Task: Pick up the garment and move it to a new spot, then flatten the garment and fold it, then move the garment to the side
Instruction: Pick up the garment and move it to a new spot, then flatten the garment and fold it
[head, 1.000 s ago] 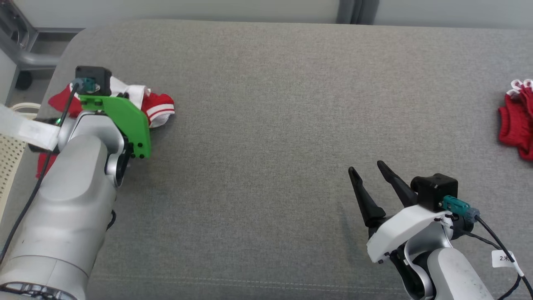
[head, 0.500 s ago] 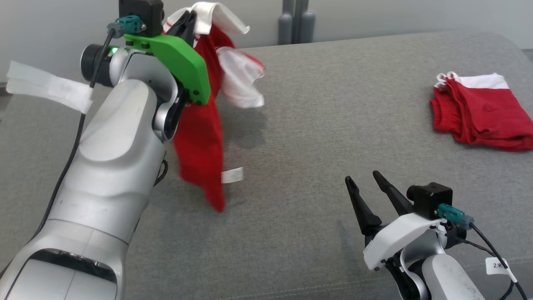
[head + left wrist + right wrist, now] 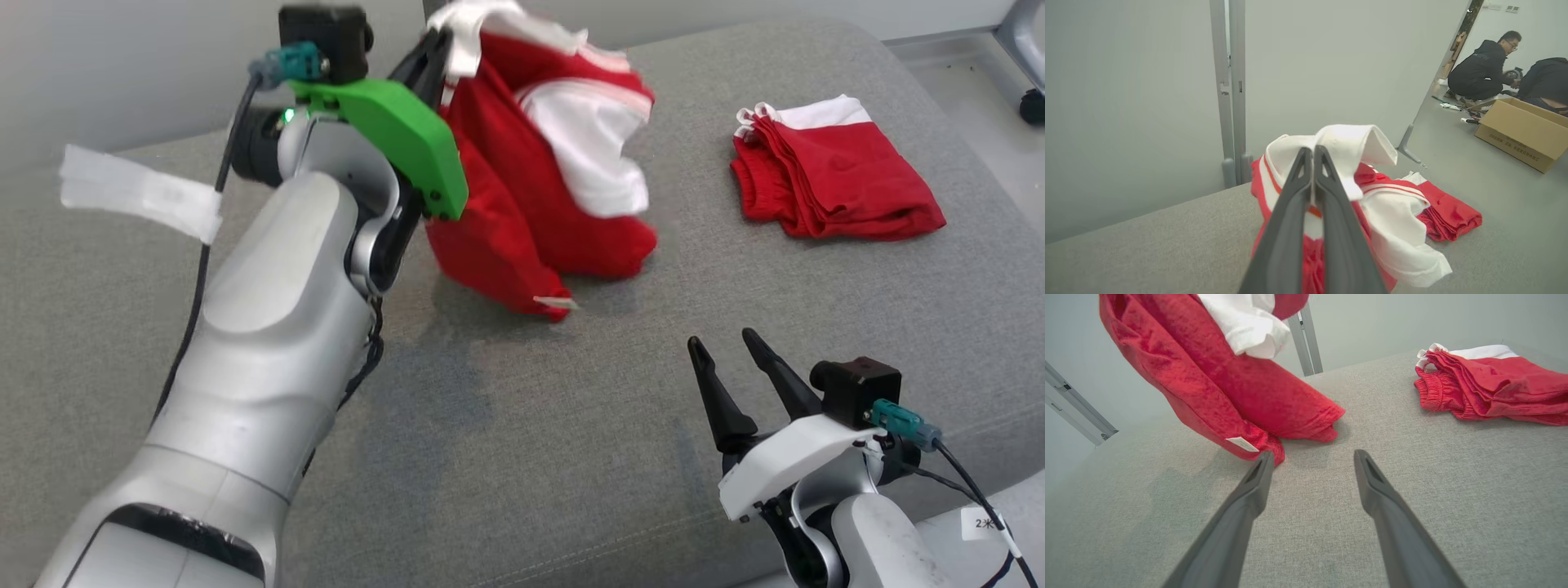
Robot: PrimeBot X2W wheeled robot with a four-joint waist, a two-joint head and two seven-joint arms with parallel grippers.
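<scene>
The left tool (image 3: 1312,151) is closed, and its 2 dark fingers press together on the white collar part of the garment (image 3: 522,204). This tool is raised above the grey upholstered surface (image 3: 571,425). It stands to the left of the folded red pile (image 3: 833,175) and apart from it.

The garment is red with white parts and hangs down from the grip in a loose bunch. Its lower red end seems to touch the surface, and a small white label (image 3: 555,303) shows at that end. A white sleeve hangs on the side toward the folded pile and does not touch it.

The right tool (image 3: 721,339) is open, with its 2 fingers spread and nothing between them. It sits low over the surface, on the robot's side of the folded pile and well apart from it. Its fingers point toward the lower end of the garment.

The folded pile lies flat near the right edge of the surface. In the left wrist view, far behind the pile, 2 persons (image 3: 1482,69) crouch on the floor beside a cardboard box (image 3: 1523,139).
</scene>
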